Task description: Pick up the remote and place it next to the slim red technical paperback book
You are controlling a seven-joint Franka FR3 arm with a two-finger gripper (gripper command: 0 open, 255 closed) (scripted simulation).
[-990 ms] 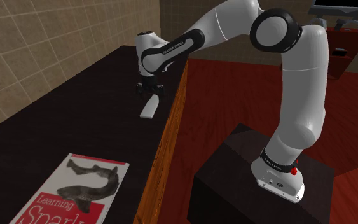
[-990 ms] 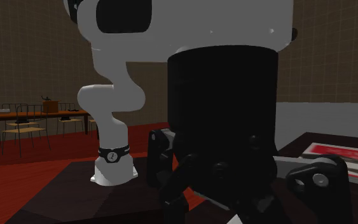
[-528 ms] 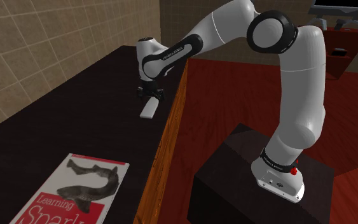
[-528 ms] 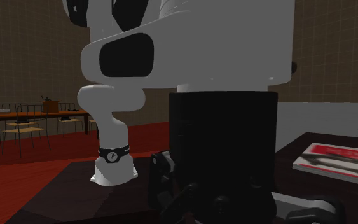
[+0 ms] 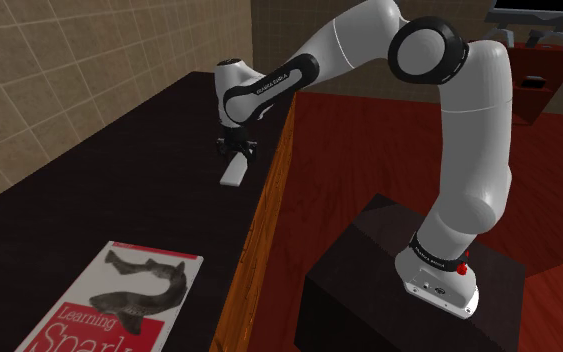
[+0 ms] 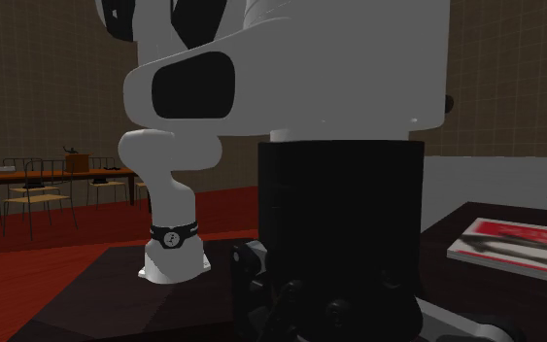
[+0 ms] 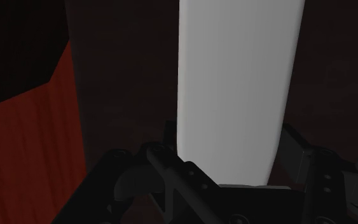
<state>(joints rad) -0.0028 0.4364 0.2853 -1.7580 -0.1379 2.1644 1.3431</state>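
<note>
Pincer sat low over white remote, straddling its 12 o'clock end; clamped or apart, could not tell. Remote lay flat on dark counter, Learning Spark book well apart at 7 o'clock.

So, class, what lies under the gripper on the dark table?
The white remote lies flat on the dark table beneath the gripper. The gripper covers one end of it, so that end cannot be seen.
</note>
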